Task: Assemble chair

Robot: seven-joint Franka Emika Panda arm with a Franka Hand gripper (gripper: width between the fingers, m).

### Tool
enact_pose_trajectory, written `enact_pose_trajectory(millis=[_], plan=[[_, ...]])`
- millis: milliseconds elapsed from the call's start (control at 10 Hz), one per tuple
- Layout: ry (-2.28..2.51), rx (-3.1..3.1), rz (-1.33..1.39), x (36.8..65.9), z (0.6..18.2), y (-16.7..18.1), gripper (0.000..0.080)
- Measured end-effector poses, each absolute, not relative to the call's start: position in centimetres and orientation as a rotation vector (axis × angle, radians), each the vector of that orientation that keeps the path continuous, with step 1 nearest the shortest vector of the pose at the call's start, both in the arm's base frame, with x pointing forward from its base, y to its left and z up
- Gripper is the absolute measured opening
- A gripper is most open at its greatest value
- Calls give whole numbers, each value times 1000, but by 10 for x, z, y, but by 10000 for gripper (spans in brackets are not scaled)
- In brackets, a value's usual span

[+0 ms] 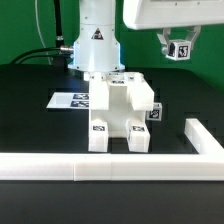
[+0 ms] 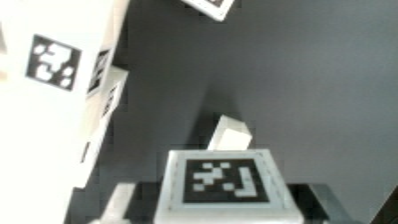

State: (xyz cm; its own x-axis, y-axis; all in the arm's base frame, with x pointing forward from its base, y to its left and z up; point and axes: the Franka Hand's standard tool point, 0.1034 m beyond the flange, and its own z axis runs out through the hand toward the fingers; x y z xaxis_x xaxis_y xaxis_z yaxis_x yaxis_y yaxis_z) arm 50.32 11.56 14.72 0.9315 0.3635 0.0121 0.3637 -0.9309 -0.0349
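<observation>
**Exterior view:** The half-built chair (image 1: pixel 120 115), a stack of white tagged parts, stands on the black table (image 1: pixel 30 125) in front of the arm's base (image 1: pixel 95 45). The marker board (image 1: pixel 70 100) lies just beside it, on the exterior view's left. A white rail (image 1: pixel 100 167) runs along the front and turns back at the exterior view's right. The gripper (image 1: pixel 180 50) hangs high at the exterior view's right, well apart from the chair, its jaws closed narrow on a small tagged block (image 1: pixel 180 46).

**Wrist view:** The block (image 2: pixel 222 178) sits clamped between the jaws, tag facing the camera. The chair's tagged white side (image 2: pixel 63 65) is seen across the dark table (image 2: pixel 267 80).
</observation>
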Motion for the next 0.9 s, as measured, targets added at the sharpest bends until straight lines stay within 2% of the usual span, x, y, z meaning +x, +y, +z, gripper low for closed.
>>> enact_pose_trajectory(millis=[400, 700, 900], plan=[[-581, -3052, 1, 501, 144, 113, 271], [-665, -3046, -3, 509, 140, 76, 271], [-683, -3046, -13, 511, 136, 68, 271]])
